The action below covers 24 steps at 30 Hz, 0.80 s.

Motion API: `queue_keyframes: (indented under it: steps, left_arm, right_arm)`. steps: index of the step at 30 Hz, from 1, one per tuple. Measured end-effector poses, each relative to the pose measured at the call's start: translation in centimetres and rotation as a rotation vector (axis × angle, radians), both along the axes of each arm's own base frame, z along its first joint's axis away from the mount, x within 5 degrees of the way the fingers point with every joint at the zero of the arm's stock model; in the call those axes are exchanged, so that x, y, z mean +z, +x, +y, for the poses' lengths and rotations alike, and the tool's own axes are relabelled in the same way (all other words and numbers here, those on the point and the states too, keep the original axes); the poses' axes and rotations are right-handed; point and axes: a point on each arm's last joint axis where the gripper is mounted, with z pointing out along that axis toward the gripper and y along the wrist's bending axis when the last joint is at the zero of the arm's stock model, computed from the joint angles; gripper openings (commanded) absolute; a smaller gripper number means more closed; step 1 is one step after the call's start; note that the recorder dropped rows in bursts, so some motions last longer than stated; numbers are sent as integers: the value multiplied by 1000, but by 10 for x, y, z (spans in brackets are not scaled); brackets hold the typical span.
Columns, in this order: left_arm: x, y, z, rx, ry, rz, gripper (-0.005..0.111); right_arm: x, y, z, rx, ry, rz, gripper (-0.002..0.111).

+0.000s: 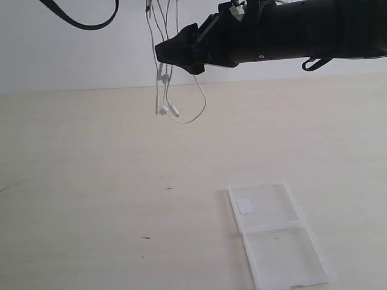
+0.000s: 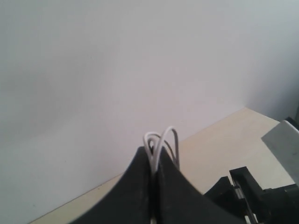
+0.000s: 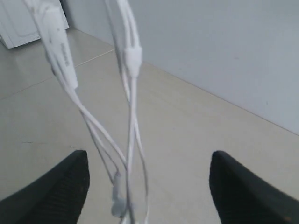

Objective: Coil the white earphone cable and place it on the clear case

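The white earphone cable (image 1: 158, 90) hangs in loose strands from above the frame's top edge, its two earbuds (image 1: 174, 111) dangling well above the table. In the left wrist view my left gripper (image 2: 153, 155) is shut on several looped strands of the cable (image 2: 162, 137); this gripper is out of the exterior view. My right gripper (image 1: 172, 51) reaches in from the right beside the hanging strands. It stands open (image 3: 147, 163), with the cable (image 3: 132, 93) and its inline remote (image 3: 58, 46) hanging between the fingers, nearer one finger. The clear case (image 1: 275, 232) lies open and flat at the table's front right.
The pale wooden table (image 1: 91, 181) carries a few small dark specks. A black cable loop (image 1: 84, 24) hangs at the top left. A white wall stands behind the table. A white cabinet (image 3: 18, 23) shows in the right wrist view.
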Motion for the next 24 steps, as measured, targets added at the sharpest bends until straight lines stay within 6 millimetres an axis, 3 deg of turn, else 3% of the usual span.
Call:
queue_keyframes:
  steps: [24]
  left_arm:
    - [4,-1,-3,-66,-53,-29,0]
  right_arm:
    - [1,-1,1,7,28,34,75]
